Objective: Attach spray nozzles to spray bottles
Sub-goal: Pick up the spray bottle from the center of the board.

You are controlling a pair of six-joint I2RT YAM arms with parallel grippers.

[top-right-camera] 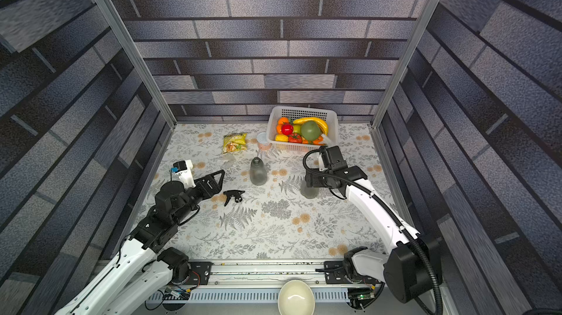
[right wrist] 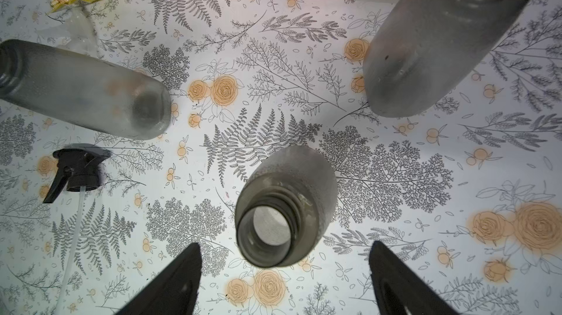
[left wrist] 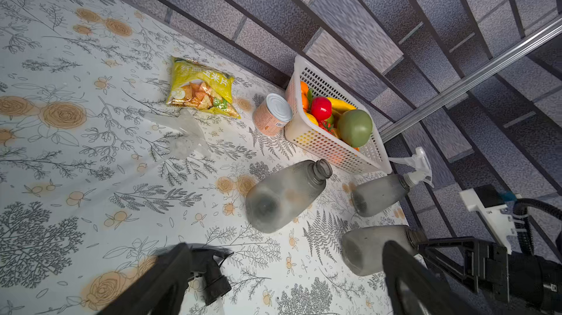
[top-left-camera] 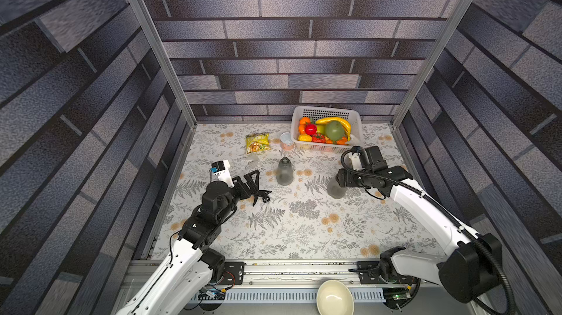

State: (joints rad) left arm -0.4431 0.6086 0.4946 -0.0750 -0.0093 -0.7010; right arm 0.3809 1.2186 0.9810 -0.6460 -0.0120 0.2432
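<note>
Black nozzle [top-right-camera: 233,196]: I see it lying on the table [top-left-camera: 304,231], near side.
Left gripper [left wrist: 286,246]: arm held high and forward, jaws spread wide just beside that nozzle, holding nothing.
Right gripper [right wrist: 286,243]: wrist bent down over an upright uncapped bottle [right wrist: 286,213], jaws wide, clear of its neck.
Middle bottle [top-left-camera: 284,172]: upright, uncapped.
Far bottle [left wrist: 380,193]: clear nozzle [left wrist: 421,167] on, beside basket [left wrist: 328,146].

In a top view the right arm [top-left-camera: 425,207] hides the neck of a bottle [top-left-camera: 334,191]. The bowl [top-left-camera: 335,298] is cut off below
</note>
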